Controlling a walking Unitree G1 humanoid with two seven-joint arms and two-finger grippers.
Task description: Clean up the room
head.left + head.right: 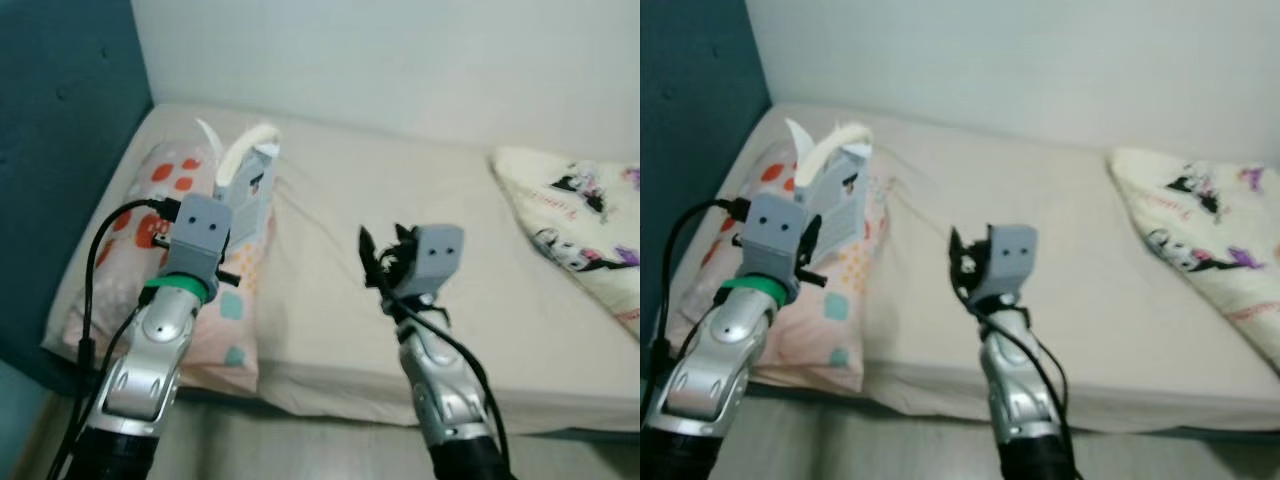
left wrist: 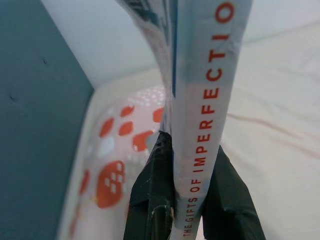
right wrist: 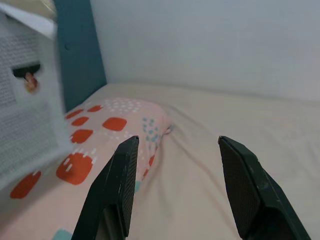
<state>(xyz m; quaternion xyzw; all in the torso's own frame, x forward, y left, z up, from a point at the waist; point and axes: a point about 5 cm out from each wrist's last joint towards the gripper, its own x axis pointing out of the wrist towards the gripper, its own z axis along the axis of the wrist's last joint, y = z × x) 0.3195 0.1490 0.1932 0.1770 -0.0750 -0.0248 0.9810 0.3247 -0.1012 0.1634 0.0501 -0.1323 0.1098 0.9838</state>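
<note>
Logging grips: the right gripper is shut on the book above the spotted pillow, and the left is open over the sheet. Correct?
The sides are swapped. The left wrist view shows the left gripper shut on the book above the spotted pillow; the right gripper is open over the sheet.

- Book [image 1: 245,185]: pale grey cover, red spine lettering "The Gifts of Imperfection", held upright by its spine, pages fanned open at top, above the pillow.
</note>
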